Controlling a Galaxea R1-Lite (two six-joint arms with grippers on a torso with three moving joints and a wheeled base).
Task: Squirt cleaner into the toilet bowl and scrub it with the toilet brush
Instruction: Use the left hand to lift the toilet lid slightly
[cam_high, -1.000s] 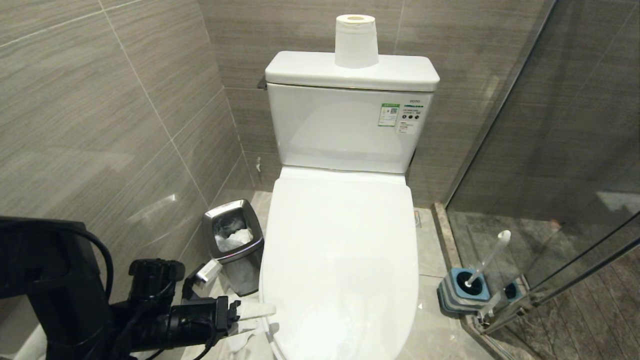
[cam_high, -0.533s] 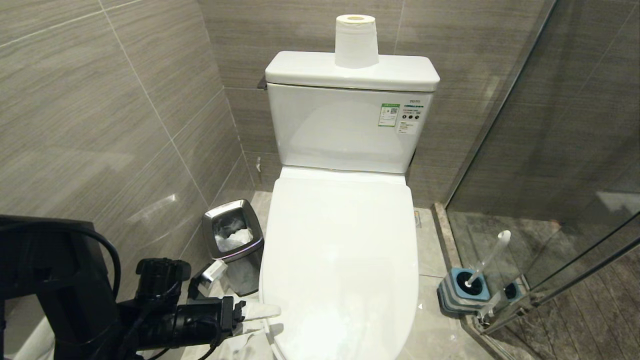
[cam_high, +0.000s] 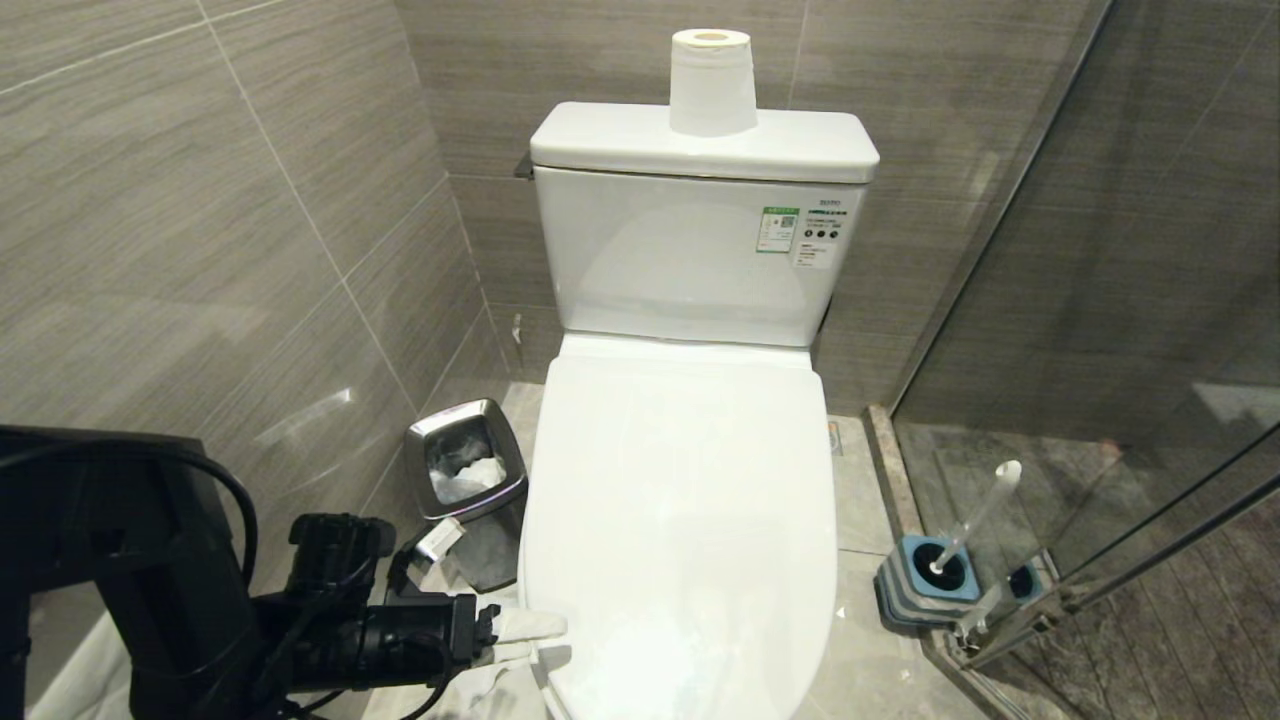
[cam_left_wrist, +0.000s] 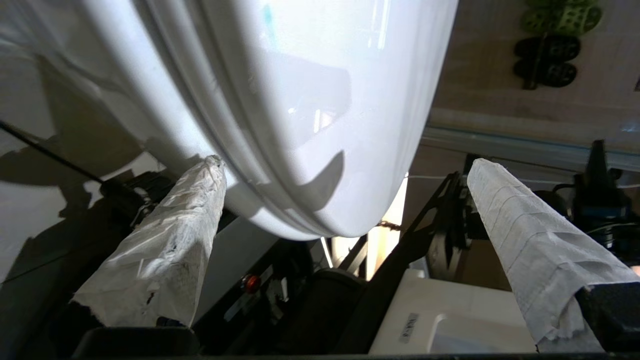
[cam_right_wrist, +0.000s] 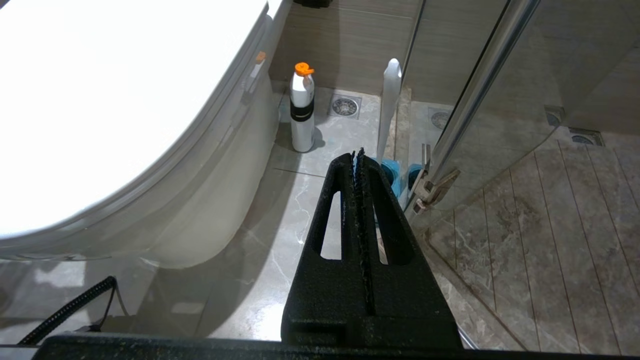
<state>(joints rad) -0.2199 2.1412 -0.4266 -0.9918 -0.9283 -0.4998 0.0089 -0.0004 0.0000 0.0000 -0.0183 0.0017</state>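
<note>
The toilet bowl (cam_high: 680, 520) is white, and its lid is down, hiding the inside. The cleaner stands by the toilet's right side. My left gripper (cam_high: 545, 640) sits low at the toilet's front left edge and is open. Its white-wrapped fingers (cam_left_wrist: 165, 240) stand wide apart on either side of the lid's rim (cam_left_wrist: 320, 220), holding nothing. The toilet brush (cam_high: 975, 520) leans in its blue-topped holder (cam_high: 925, 580) on the floor to the right. My right gripper (cam_right_wrist: 357, 152) is shut and empty, parked above the floor and pointing toward the brush handle (cam_right_wrist: 389, 100).
A steel waste bin (cam_high: 465, 470) stands between the left wall and the toilet, just behind my left arm. A paper roll (cam_high: 712, 80) sits on the tank (cam_high: 690, 250). A white bottle (cam_right_wrist: 302, 112) with an orange cap stands by the bowl's right side. A glass shower door (cam_high: 1100, 350) closes off the right.
My left arm has edged slightly right, bringing its open fingers closer around the lid's front left rim. Nothing else has moved.
</note>
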